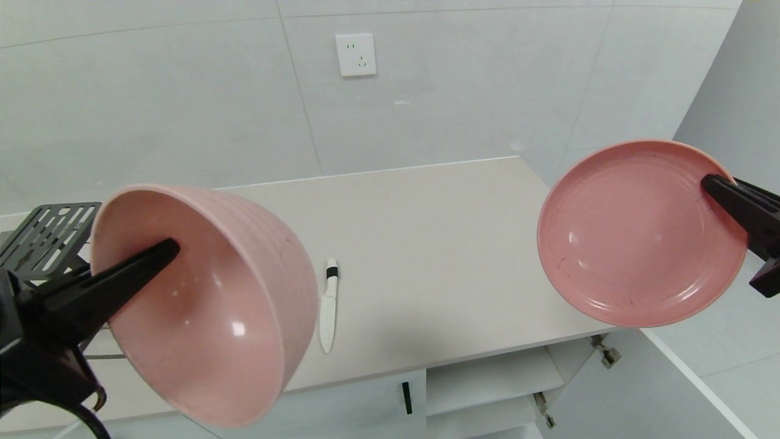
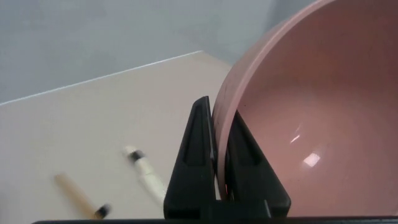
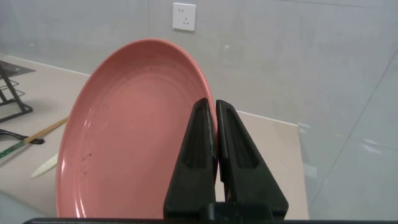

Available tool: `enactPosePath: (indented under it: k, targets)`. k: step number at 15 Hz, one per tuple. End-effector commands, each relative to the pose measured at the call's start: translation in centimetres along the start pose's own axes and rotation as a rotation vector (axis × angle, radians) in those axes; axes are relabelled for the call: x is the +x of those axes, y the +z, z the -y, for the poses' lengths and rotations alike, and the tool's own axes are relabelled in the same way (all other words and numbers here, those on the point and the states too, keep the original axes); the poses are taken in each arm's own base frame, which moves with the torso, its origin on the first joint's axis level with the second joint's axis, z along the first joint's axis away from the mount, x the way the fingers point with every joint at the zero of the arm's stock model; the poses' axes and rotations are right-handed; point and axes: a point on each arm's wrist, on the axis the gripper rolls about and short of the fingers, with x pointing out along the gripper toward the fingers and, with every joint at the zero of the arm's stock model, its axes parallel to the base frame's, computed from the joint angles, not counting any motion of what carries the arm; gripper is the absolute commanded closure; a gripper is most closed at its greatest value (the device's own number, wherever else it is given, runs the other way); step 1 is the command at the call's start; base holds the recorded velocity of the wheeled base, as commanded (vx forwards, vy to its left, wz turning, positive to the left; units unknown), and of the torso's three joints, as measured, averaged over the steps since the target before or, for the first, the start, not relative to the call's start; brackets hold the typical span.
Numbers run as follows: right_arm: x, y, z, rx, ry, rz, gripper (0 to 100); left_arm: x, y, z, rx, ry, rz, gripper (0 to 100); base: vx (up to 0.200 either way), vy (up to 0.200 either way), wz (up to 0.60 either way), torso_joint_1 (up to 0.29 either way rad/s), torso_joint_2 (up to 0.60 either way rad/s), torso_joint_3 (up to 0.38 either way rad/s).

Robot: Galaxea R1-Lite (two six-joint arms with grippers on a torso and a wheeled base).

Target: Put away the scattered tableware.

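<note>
My left gripper (image 1: 159,250) is shut on the rim of a pink bowl (image 1: 207,305), held tilted in the air above the counter's front left; the wrist view shows the same gripper (image 2: 219,121) clamping that bowl (image 2: 311,124). At the right, past the counter's end, my right gripper (image 1: 710,183) is shut on the rim of a pink plate (image 1: 634,235), held up on edge. From the wrist, that gripper (image 3: 215,109) pinches the plate (image 3: 130,124). A white knife with a black band (image 1: 329,305) lies on the counter (image 1: 439,244); the same knife (image 2: 146,171) appears beside the bowl.
A black dish rack (image 1: 46,238) stands at the counter's far left. A wooden-handled utensil (image 2: 78,196) lies near the knife. Below the counter's front edge, a cabinet door stands open onto white shelves (image 1: 493,378). A tiled wall with a socket (image 1: 355,55) backs the counter.
</note>
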Motion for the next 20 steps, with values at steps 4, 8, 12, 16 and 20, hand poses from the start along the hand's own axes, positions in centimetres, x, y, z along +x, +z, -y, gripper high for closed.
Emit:
enactPosePath:
  k: [4,8,12,16,20]
  targets:
    - [0.4,-0.8,0.0,0.024,0.002,-0.027,100,0.4,-1.0,-0.7,0.033,0.249,-0.063,100,0.0,0.0,0.0,0.0,0.0,0.0]
    - [1.1,-2.4,0.3,0.044,0.002,-0.079,100,4.6,-1.8,-0.3,0.027,0.171,-0.082,100,0.0,0.0,0.0,0.0,0.0,0.0]
    - [1.3,-4.1,0.3,0.023,0.006,-0.074,100,7.0,-3.1,-0.1,0.072,0.136,0.034,100,0.0,0.0,0.0,0.0,0.0,0.0]
    - [1.0,-4.2,-0.3,-0.027,0.028,-0.08,100,7.2,-2.9,-0.1,0.155,0.141,0.083,100,0.0,0.0,0.0,0.0,0.0,0.0]
    - [1.1,-4.3,-0.7,-0.018,0.048,-0.081,100,8.5,-3.8,-0.2,0.184,0.143,0.13,100,0.0,0.0,0.0,0.0,0.0,0.0]
